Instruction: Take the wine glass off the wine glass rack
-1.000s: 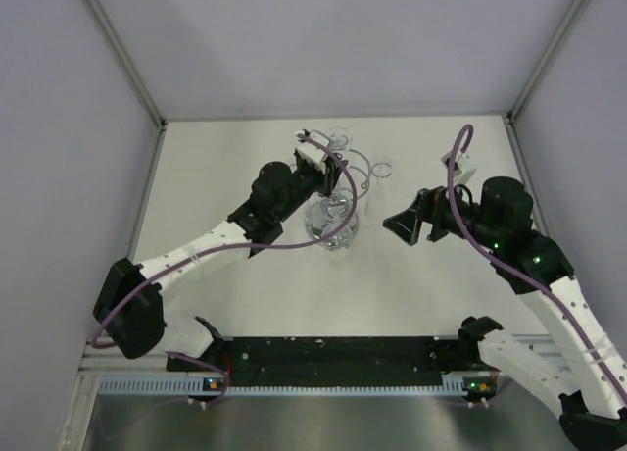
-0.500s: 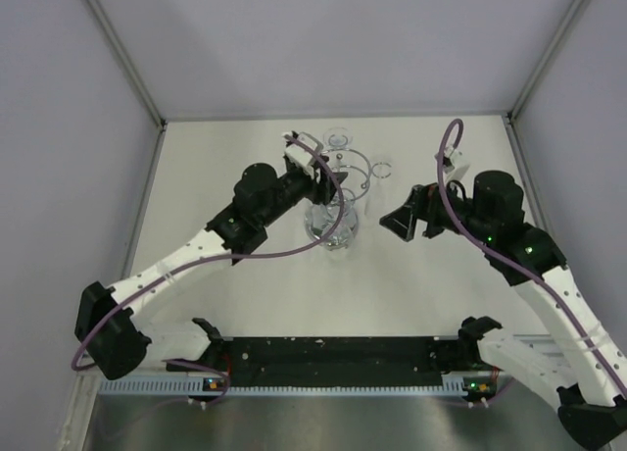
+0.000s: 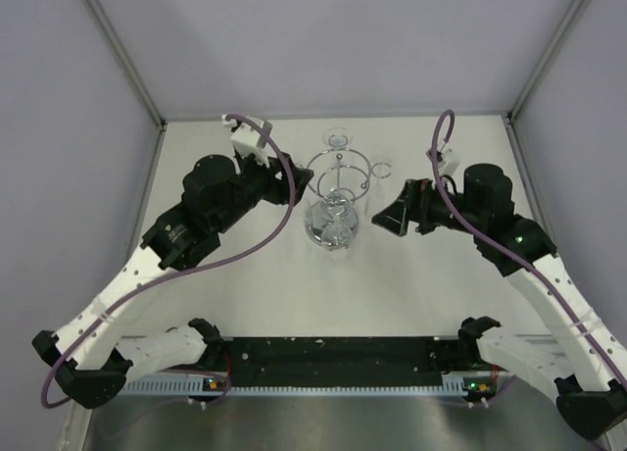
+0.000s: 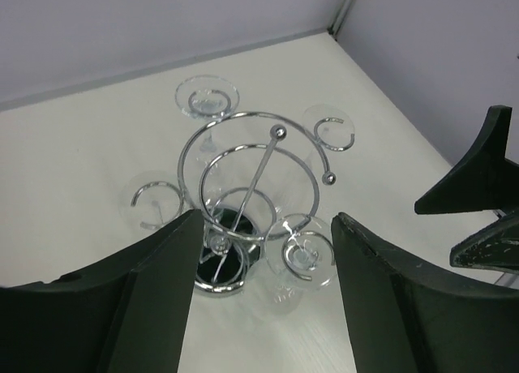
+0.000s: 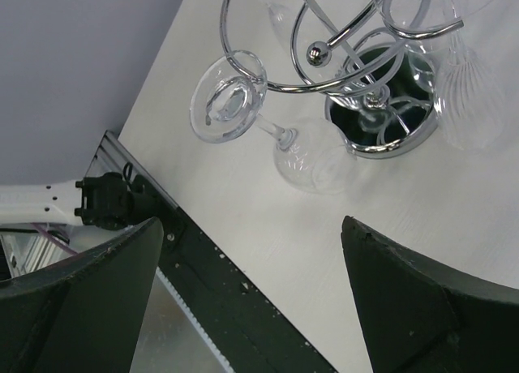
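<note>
Withdrawn leftward since the earlier frame, the left tool [image 3: 297, 184] stands clear of the rack [image 4: 258, 172]; the right tool [image 3: 384, 216] has moved only slightly toward it. Both tools are released, gripping nothing. Between them, the rack stands on the table [image 3: 245, 265], four wine glasses [image 5: 312, 162] hanging inverted from its loops.

The left arm [image 3: 127, 289] and right arm [image 3: 563, 304] have white link shells and black joint housings; a purple cable [image 3: 281, 162] runs along each; the fingers [image 4: 154, 308] are broad, matte black wedges.
</note>
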{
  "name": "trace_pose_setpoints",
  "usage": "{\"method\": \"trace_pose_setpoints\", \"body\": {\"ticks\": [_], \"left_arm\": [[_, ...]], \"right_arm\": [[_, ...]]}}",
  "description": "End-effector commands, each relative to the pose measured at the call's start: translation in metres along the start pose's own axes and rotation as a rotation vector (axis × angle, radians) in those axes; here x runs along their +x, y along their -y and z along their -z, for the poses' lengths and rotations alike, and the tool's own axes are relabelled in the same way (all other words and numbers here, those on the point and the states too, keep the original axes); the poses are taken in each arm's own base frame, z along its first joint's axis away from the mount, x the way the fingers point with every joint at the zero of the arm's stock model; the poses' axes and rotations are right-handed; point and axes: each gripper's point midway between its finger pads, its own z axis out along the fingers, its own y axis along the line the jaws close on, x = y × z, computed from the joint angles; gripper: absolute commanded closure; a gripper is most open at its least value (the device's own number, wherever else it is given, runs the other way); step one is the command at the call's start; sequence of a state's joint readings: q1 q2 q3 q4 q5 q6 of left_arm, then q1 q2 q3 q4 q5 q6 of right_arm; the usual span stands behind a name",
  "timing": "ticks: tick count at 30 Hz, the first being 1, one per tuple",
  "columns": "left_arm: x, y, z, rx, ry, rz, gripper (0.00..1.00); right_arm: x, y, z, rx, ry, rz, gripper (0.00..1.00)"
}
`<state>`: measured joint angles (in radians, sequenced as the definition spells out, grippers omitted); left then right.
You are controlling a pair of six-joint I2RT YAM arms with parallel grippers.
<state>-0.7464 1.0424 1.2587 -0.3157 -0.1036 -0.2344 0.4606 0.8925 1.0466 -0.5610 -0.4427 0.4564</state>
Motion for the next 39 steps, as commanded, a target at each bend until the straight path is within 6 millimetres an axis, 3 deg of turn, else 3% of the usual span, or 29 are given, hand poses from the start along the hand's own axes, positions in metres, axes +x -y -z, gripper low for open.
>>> {"method": "trace_pose_setpoints", "body": {"ticks": [1, 8, 12, 18, 23, 33, 39], "left_arm": [[0.020, -0.019, 0.023, -0.118, -0.134, 0.149, 0.30], [0.045, -0.048, 0.025, -0.120, -0.188, 0.343, 0.31], [0.062, -0.072, 0.020, -0.091, -0.183, 0.443, 0.32], [0.084, -0.074, -0.006, 0.048, -0.239, 0.550, 0.35], [0.077, -0.073, -0.020, 0.135, -0.219, 0.569, 0.36], [0.076, -0.099, -0.039, 0.109, -0.219, 0.583, 0.36], [0.074, -0.104, -0.049, 0.123, -0.214, 0.584, 0.41]], "right_arm": [[-0.015, -0.011, -0.001, -0.021, 0.049, -0.010, 0.09], [-0.012, 0.019, 0.001, 0.142, 0.054, -0.033, 0.08], [-0.009, 0.020, 0.001, 0.144, 0.048, -0.039, 0.07], [-0.007, 0.012, 0.004, 0.097, 0.049, -0.014, 0.08], [-0.001, 0.011, 0.006, 0.083, 0.049, -0.001, 0.08], [0.002, 0.010, 0.007, 0.071, 0.047, 0.008, 0.08], [0.003, 0.010, 0.006, 0.063, 0.046, 0.011, 0.09]]}}
